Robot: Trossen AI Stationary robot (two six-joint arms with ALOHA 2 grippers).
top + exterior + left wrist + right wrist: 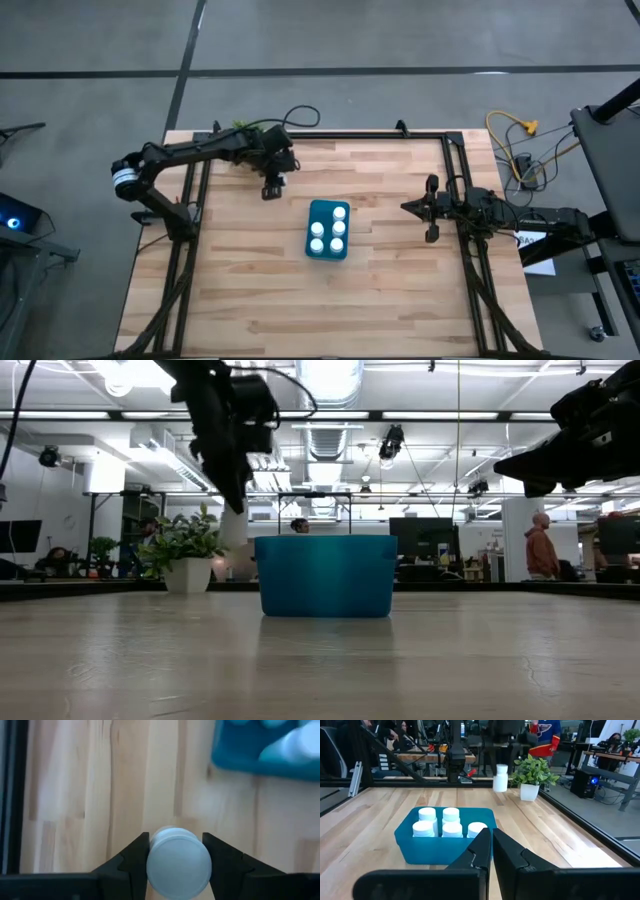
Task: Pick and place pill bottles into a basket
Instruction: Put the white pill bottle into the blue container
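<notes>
My left gripper (272, 186) is shut on a white pill bottle (177, 865) above the table, left of and beyond the teal-blue basket (328, 232). The held bottle also shows in the right wrist view (500, 777) and the low view (233, 530). The basket stands on its base at the table's middle, with several white bottles (445, 822) upright inside. My right gripper (408, 207) is shut and empty, above the table to the basket's right, pointing at it. My left gripper pinches the bottle between its two fingers (132, 862), on opposite sides of its upper end just below the round cap (178, 870). The fingers come from above, pointing down. The bottle hangs upright below them, lifted clear of the table (500, 782).
A small green plant in a white pot (532, 776) stands at the table's far left, close to the left gripper. A black frame rail (455, 200) runs around the table's edges. Bare wood lies in front of the basket. People show in the room behind.
</notes>
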